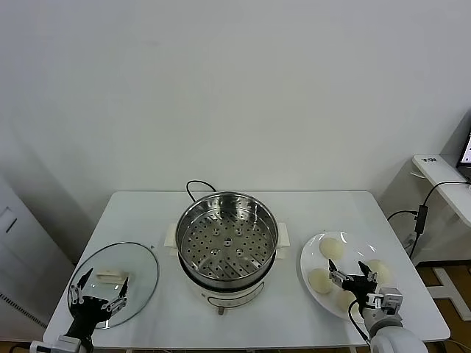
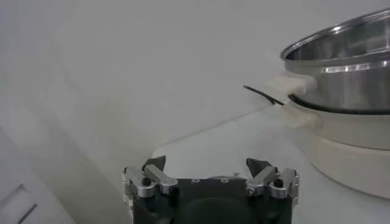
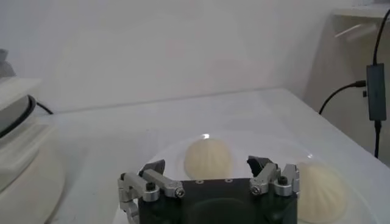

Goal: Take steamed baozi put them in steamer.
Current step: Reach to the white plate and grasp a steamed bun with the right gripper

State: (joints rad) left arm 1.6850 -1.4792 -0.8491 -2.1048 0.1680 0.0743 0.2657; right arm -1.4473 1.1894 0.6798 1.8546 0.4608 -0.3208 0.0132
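White counter (image 1: 294,206) fills your view. Your left pincer (image 1: 99,289) hangs spread over the round glass lid (image 1: 140,273). Beyond it to the right, the shiny steel steamer (image 1: 227,237) sits empty. Your right pincer (image 1: 352,276), spread, hovers above four cream-white baozi (image 1: 332,248) on the flat white plate (image 1: 310,254). You're at the first pick: lower, then pinch gently.

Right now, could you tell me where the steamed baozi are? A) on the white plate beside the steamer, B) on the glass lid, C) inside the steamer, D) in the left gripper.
A: all four steamed baozi lie on the white plate on the robot's right, under the open right gripper, while the steamer holds none.
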